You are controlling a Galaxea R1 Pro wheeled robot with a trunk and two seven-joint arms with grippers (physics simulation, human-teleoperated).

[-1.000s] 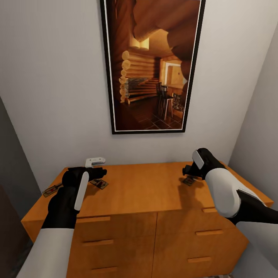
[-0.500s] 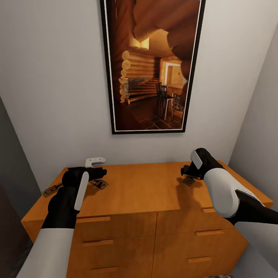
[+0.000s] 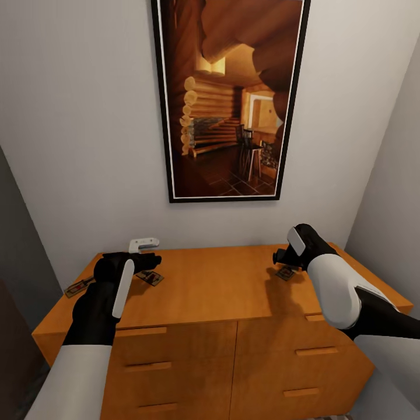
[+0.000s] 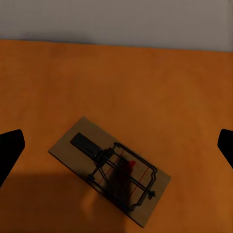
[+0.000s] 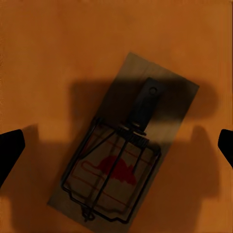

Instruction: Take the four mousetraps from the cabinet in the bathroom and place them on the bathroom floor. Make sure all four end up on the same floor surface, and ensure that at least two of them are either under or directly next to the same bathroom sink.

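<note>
The orange-brown cabinet (image 3: 216, 286) stands against the wall with three mousetraps on its top. One mousetrap (image 3: 150, 277) (image 4: 109, 167) lies just below my left gripper (image 3: 151, 261) (image 4: 116, 148), which hovers open over it, black fingertips (image 4: 9, 151) wide on either side. A second mousetrap (image 3: 286, 272) (image 5: 124, 162), wire bar and red mark up, lies under my right gripper (image 3: 282, 257) (image 5: 116, 145), also open and straddling it. A third mousetrap (image 3: 79, 286) rests near the cabinet's left edge. The sink is out of view, and the bathroom floor is hidden below the cabinet.
A tall framed picture of a log cabin (image 3: 230, 99) hangs on the wall above the cabinet. A small white part of my own arm shows behind my left gripper. Walls close in on the left (image 3: 17, 245) and right (image 3: 391, 192). Drawer fronts with bar handles (image 3: 318, 351) face me.
My right gripper has shifted slightly left over its mousetrap. The left arm and the mousetraps have not moved.
</note>
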